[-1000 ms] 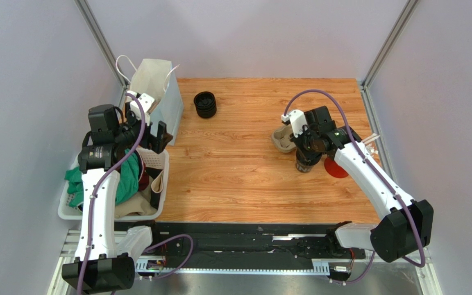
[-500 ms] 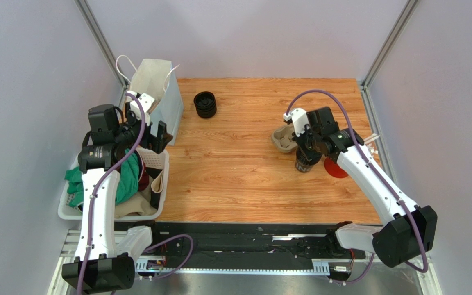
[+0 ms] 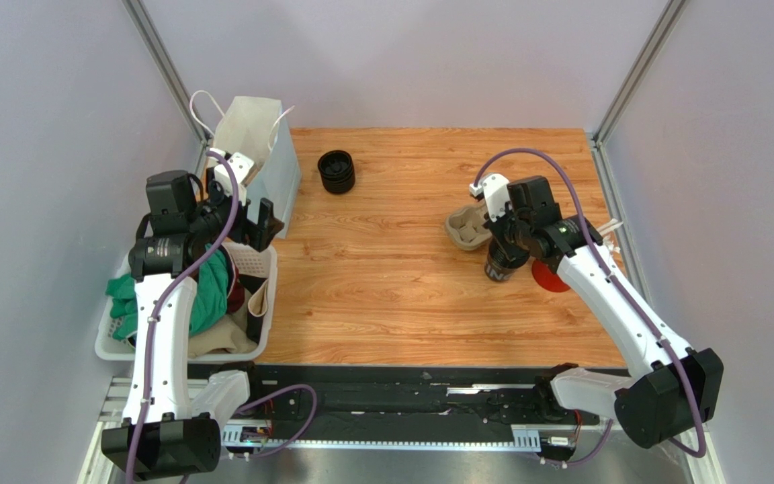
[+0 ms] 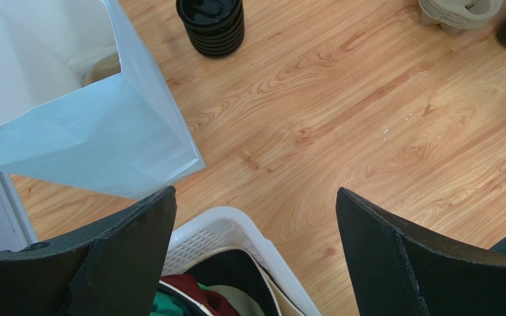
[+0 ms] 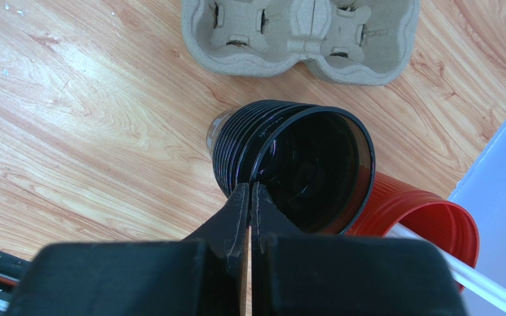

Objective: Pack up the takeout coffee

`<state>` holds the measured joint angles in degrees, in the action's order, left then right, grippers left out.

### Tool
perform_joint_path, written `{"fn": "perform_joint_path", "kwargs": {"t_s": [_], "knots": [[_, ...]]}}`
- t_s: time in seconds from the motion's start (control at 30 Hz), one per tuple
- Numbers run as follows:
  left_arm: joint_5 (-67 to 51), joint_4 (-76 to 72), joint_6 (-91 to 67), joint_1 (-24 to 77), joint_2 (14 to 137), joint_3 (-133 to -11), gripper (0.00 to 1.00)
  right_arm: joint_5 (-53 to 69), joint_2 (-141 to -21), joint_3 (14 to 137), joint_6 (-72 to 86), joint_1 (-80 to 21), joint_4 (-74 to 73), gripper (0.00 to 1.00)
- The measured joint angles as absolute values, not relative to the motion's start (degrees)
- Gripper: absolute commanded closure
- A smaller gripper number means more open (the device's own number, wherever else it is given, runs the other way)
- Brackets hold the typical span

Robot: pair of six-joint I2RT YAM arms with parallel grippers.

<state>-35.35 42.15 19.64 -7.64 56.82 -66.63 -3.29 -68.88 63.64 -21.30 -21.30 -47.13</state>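
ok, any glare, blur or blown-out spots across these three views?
Top external: even soft light, faint shadows, nothing blurred. Left wrist: tabletop grain crisp, white paper bag bright, folds still visible, left claw a flat black silhouette. Right wrist: thin glint on the rim of the ribbed black cup, its inside too dark to read, cardboard tray sharp.
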Motion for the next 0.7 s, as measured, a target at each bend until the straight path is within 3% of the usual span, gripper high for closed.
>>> {"fn": "perform_joint_path", "kwargs": {"t_s": [0.7], "knots": [[-35.4,42.1,19.6,-7.6,57.2,-66.6,0.01,-7.1,-67.7,63.7,-21.9,-24.9,-47.1,1.00]]}}
